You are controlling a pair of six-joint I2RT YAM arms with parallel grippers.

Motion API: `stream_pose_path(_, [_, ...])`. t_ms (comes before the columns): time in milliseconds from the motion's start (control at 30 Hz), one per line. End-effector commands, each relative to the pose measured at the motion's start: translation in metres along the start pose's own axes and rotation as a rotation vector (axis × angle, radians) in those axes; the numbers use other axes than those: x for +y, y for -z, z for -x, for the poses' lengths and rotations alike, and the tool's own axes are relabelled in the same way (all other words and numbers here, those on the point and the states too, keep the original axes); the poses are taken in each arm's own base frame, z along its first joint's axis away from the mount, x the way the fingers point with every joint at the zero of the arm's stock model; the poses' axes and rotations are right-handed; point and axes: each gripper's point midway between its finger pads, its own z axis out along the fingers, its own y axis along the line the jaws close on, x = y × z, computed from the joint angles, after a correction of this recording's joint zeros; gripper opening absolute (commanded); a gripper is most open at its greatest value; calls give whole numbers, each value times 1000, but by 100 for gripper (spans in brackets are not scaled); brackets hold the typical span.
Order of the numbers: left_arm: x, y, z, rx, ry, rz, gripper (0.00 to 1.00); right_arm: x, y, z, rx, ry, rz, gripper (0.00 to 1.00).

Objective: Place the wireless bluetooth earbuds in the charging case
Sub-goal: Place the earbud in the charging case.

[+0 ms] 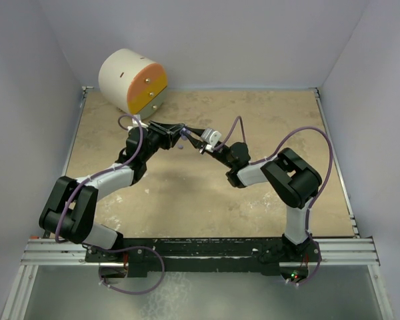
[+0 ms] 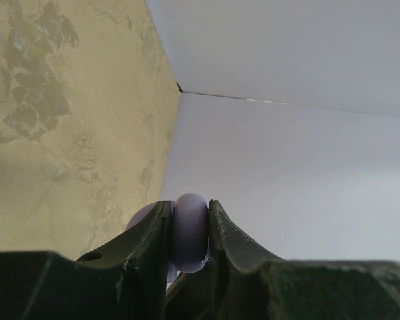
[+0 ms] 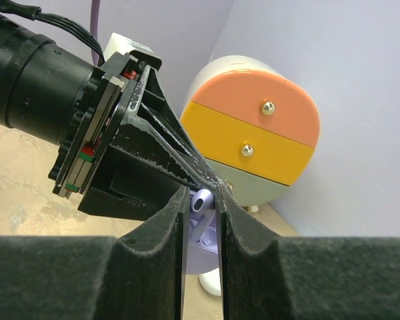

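Above the table point(image 1: 253, 200), the left gripper point(image 2: 189, 212) clamps the lilac charging case point(image 2: 190, 237) while the right gripper point(image 3: 202, 213) pinches what appears to be a purple earbud point(image 3: 200, 199) over it; slight misalignment could drop the bud.

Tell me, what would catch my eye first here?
Above the middle of the sandy table, the left gripper pinches a round lilac case, and the right gripper holds a tiny lilac earbud by it. In the far left corner sits a round white drawer unit with orange and yellow fronts.
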Motion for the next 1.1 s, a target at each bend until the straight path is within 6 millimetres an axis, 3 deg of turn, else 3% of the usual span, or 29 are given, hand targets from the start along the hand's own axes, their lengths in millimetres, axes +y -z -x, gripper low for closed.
stream_pose_path(0, [-50,6,-2,0,-38,-135,0,-40,27,166,-606,196,-195,23])
stream_pose_path(533, [-57,6,0,-13,-42,-155,0,-41,38,163,-578,163,-217,23])
stream_pose_path(1067, [-49,8,-7,12,-72,-135,0,-49,19,161,-546,115,-211,22])
